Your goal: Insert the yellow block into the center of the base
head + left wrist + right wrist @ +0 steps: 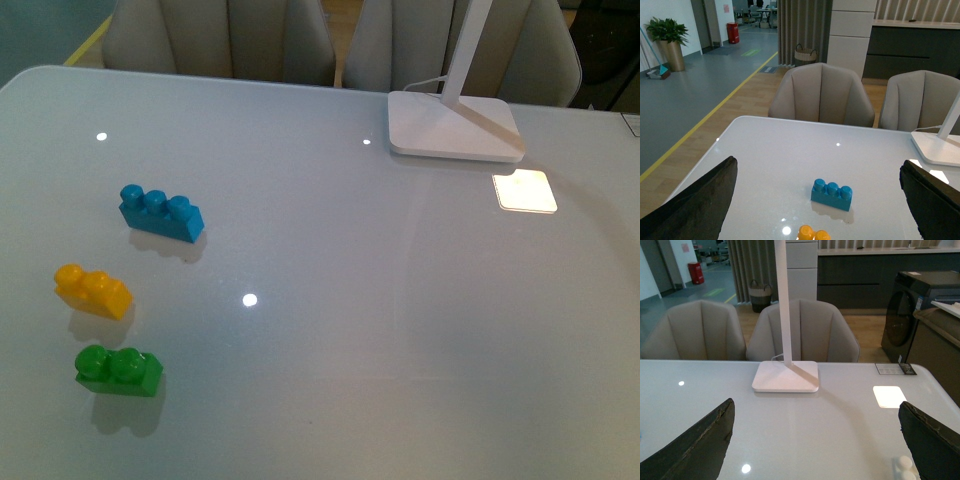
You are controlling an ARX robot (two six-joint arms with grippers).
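Note:
The yellow block (pixel 92 290) lies on the table at the left, between a blue three-stud brick (pixel 160 212) and a green brick (pixel 118 370). Neither gripper shows in the front view. My left gripper (pixel 817 162) is open and held above the table; the blue brick (pixel 832 194) and the top of the yellow block (pixel 813 233) lie below and between its dark fingers (pixel 695 205). My right gripper (pixel 816 403) is open over bare table. Only a studded white corner of the base (pixel 903 467) shows, beside one right finger (pixel 932 440).
A white lamp foot (pixel 455 127) with its slanted stem stands at the back right, with a bright light patch (pixel 524 190) on the table beside it. Beige chairs (pixel 821 95) stand behind the table's far edge.

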